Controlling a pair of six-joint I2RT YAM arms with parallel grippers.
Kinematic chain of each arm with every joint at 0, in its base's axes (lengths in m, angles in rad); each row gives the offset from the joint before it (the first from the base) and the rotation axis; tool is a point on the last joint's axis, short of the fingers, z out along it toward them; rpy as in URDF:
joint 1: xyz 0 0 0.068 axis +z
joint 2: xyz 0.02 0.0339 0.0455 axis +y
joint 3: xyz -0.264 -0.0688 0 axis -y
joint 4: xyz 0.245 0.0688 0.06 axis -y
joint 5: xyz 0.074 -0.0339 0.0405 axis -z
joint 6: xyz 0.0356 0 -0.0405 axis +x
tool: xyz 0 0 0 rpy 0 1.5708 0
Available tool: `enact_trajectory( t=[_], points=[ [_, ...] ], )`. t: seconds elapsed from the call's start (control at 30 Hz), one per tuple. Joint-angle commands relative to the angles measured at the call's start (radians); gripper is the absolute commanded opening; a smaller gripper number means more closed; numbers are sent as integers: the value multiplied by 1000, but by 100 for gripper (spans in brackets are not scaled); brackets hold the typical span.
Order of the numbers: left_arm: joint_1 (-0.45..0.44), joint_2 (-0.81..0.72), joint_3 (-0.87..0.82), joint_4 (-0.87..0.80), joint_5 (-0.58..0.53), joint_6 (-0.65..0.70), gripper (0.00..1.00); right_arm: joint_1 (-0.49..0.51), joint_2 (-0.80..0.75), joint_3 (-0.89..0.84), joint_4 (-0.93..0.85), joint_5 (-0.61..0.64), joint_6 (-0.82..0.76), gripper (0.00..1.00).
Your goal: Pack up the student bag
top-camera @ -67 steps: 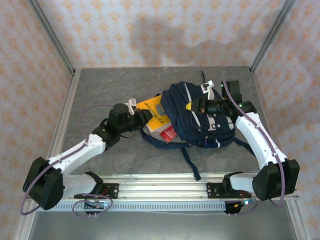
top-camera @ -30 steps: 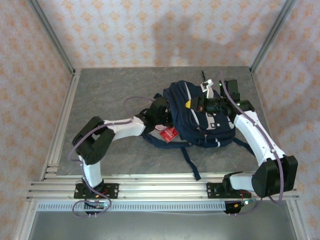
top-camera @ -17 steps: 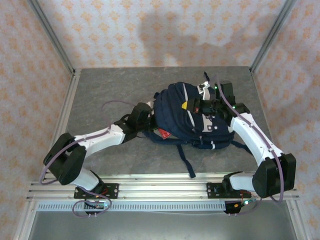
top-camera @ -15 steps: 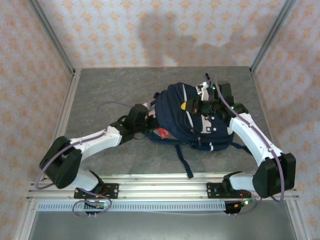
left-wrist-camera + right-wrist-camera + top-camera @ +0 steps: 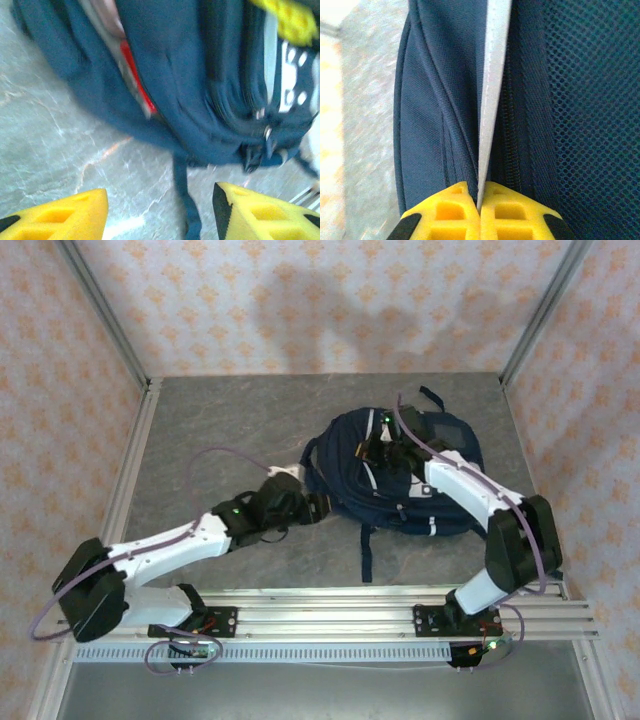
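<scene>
The student bag (image 5: 345, 475) lies on the table's (image 5: 200, 430) right half, toward the far edge. The right gripper (image 5: 480, 196) pinches its white trim stripe (image 5: 492, 75). The left gripper (image 5: 160, 212) hangs just beside the bag, jaws apart and empty. Packing looks nearly done; the next move probably calls for finding the zip pull.

You're working in a lab-style robot test cell, not a lived-in room: orange-patterned wallpaper panels (image 5: 300, 300) sit in bare aluminium posts (image 5: 108, 315) around a grey stone-look tabletop (image 5: 220, 420), with an extruded mounting rail (image 5: 330, 602) along its near edge.
</scene>
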Motion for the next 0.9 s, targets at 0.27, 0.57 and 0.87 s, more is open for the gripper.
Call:
enact_trajectory(
  t=[0.27,0.57,0.87],
  points=[
    [-209,338,301,-159,-193,149,57,-14,140,127,-92,207,134,0],
    [-141,120,178,-171,-226,129,57,-14,26,210,-319,248,-169,51],
    [-88,-78,64,-188,-174,142,57,-11,-86,51,-316,125,-281,51]
  ],
)
